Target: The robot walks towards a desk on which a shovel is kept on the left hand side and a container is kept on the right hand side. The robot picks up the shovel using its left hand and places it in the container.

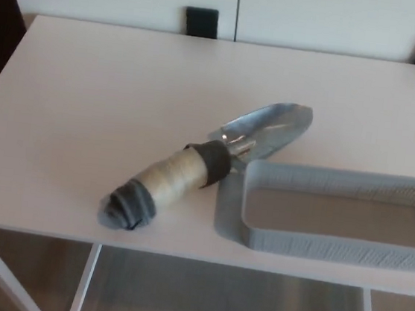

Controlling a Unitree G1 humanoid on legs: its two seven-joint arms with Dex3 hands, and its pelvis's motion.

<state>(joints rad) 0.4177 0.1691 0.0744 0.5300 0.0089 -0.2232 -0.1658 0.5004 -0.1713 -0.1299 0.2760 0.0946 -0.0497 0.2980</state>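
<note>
The shovel (206,166) lay flat on the table (86,104), slanted, with its silvery metal blade (267,126) pointing up and to the right and its handle running down to the left. The handle was wrapped in pale cord (171,175) along its middle, with a dark band (213,161) where it met the blade and a grey cap (125,205) at its butt end, which lay close to the table's near edge. Just to the right of the shovel sat the container (332,248), a shallow grey rectangular basket with perforated walls and nothing inside; its far-left corner sat right against the neck of the shovel, just below the blade, though contact could not be told. Beyond the shovel, past the far edge of the table, two small black blocks (201,21) stood against a pale wall. Neither robot hand showed anywhere in the head view, so whether either one was open or closed could not be told.
</note>
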